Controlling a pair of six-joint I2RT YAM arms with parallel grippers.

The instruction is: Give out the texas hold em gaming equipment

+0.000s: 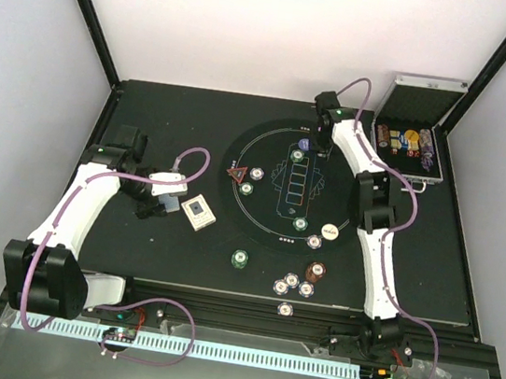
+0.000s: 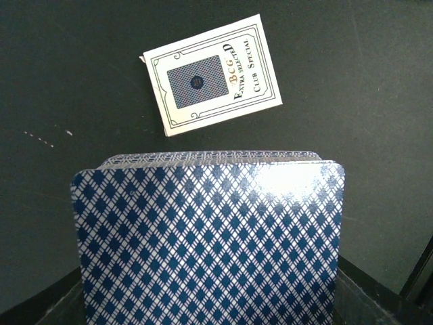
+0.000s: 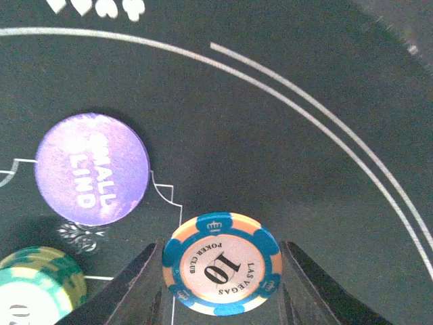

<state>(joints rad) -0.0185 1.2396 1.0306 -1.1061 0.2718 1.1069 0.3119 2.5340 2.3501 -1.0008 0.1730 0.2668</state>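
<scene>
The left gripper (image 1: 158, 197) is closed tight on a deck of cards (image 2: 210, 237). It holds the deck on edge, with the blue diamond backs facing the wrist camera and the dark fingers (image 2: 369, 305) pressed in at the lower corners. Just beyond those fingers a cream card box (image 2: 212, 74) lies flat on the black mat (image 2: 352, 135), face up and a little askew, clear of the deck. Over at the far side of the printed layout, the right gripper (image 3: 222, 284) has its fingers (image 3: 132, 288) part way open with a blue and orange chip (image 3: 222, 272) between them. The chip lies flat, its face marked ten turned up, and its rim meets a finger on each side, so it looks gripped. To the left of those fingers, and a bit ahead of them, a purple small blind disc (image 3: 92, 169) lies on the felt. A green chip (image 3: 40, 284) sits just beside the left finger. Well back from the right fingers, towards the arm bases, lie a white round button (image 1: 330, 231) and a loose cluster of chips (image 1: 293, 285). Off to their left is a red triangular marker (image 1: 234, 175). An open silver case (image 1: 417, 128) stands to their right.
</scene>
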